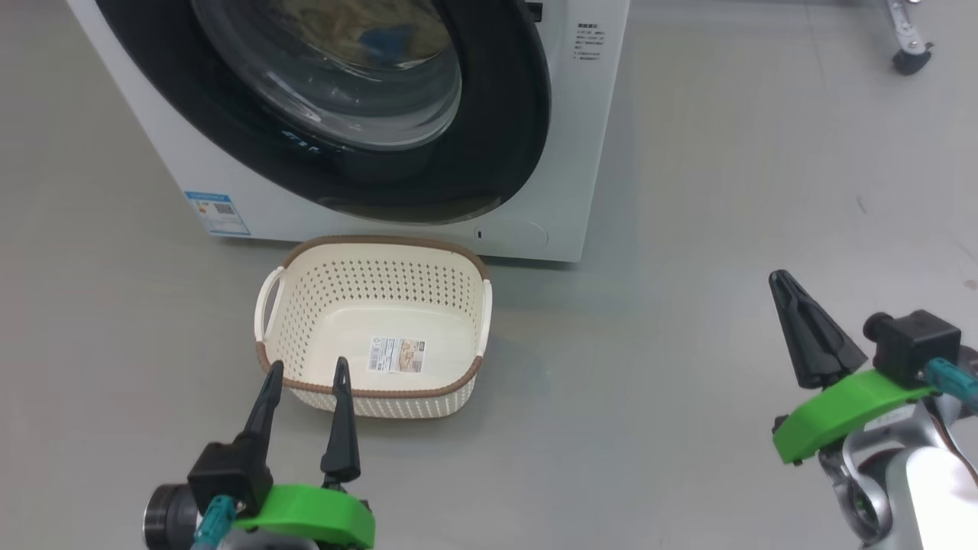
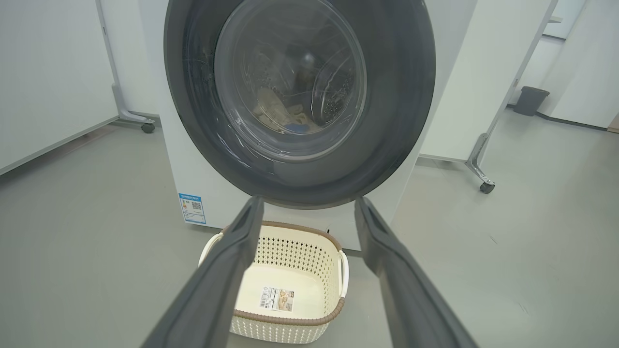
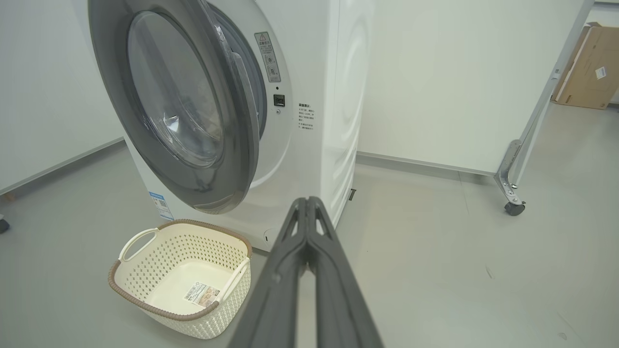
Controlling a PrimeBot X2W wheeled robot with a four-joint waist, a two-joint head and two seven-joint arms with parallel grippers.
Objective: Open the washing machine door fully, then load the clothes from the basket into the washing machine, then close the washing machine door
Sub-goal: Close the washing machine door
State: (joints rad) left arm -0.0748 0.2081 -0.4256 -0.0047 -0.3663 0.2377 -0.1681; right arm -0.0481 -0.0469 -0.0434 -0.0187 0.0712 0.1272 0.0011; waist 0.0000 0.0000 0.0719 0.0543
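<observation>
One garment: you can see the pale cream-yellow soft clothes (image 2: 276,108), with a blue patch, lying inside the big white front-loading washing machine (image 1: 581,137), behind the door glass.
Door: the large round door (image 3: 109,96), with its wide glossy black rim and bulging clear window, stands ajar. Its latch edge is off the washing machine's front panel and its other edge stays close to it.
Basket: the small rectangular cream plastic basket (image 1: 382,243), with perforated sides, a brown rim and white side handles, sits upright on the floor just in front of the washing machine, below the door. Its bare bottom carries a label sticker (image 1: 396,355).
Left gripper: your left gripper (image 1: 307,373) hangs on the basket's side away from the washing machine. Its two dark fingers are spread wide, point toward the door and grip nothing.
Right gripper: your right gripper (image 1: 787,302) is well off to the right of the washing machine, over bare grey floor (image 1: 688,397). Its fingers are pressed together tip to tip and clamp nothing.
Machine label: a blue sticker (image 1: 218,214) sits low on the washing machine's front, left of the basket.
Surroundings: a castered metal leg (image 1: 909,50) stands right of the washing machine. A brown cardboard box (image 3: 587,67) leans farther right.
</observation>
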